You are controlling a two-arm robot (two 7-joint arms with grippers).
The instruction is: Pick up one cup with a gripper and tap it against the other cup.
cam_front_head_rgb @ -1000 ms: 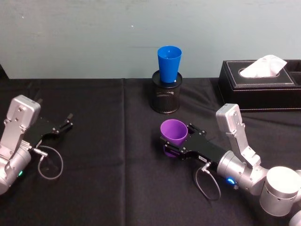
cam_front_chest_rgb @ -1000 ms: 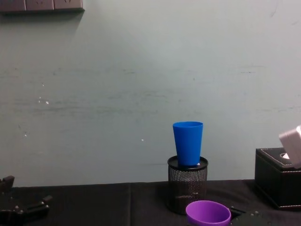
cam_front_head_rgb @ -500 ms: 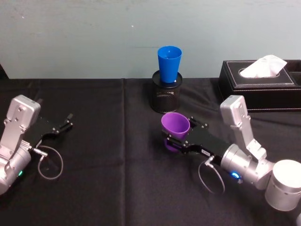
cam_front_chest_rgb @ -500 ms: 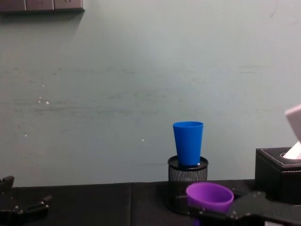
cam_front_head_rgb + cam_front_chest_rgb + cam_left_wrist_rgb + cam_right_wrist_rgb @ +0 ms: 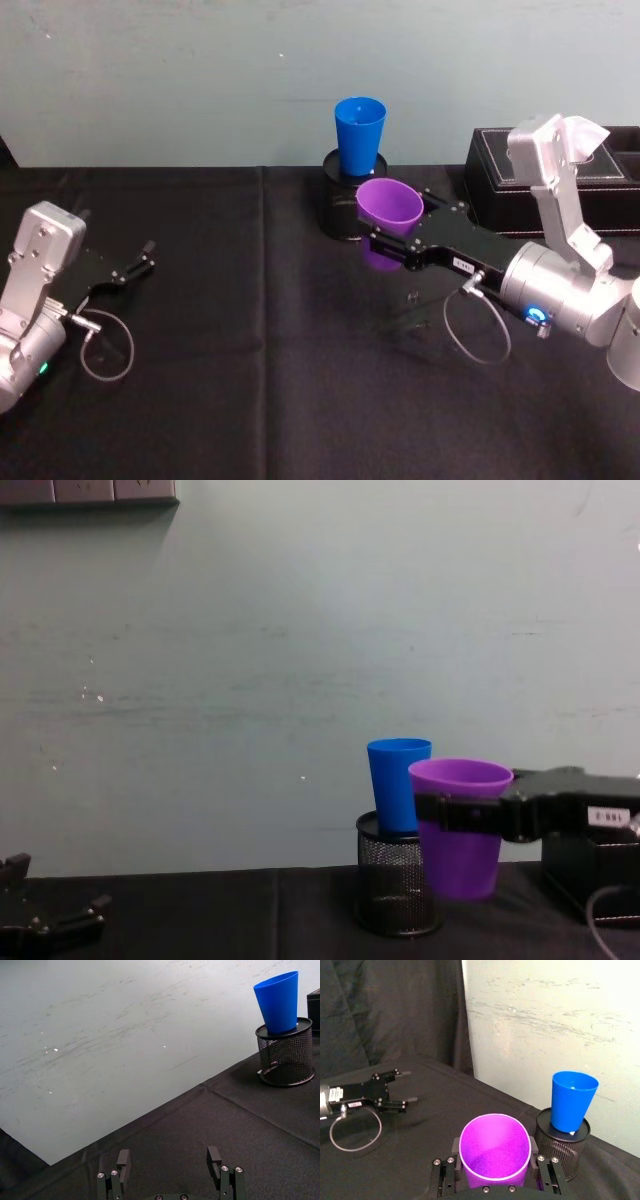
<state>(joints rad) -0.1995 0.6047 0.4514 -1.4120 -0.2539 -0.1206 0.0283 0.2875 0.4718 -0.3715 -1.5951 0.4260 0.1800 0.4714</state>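
Right hand [image 5: 398,236], clamped on the purple cup [image 5: 390,204], has raised it toward the blue cup [image 5: 360,135] by the table's [image 5: 250,400] far edge — tap imminent. Left hand [image 5: 138,267] idles, wide.

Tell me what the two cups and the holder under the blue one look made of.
The purple cup: likely plastic, smooth with a thin, even rim, faintly translucent. The blue cup: apparently the same plastic, opaque, slight sheen. The holder: probably black metal mesh, a fine see-through grid under a solid rim.
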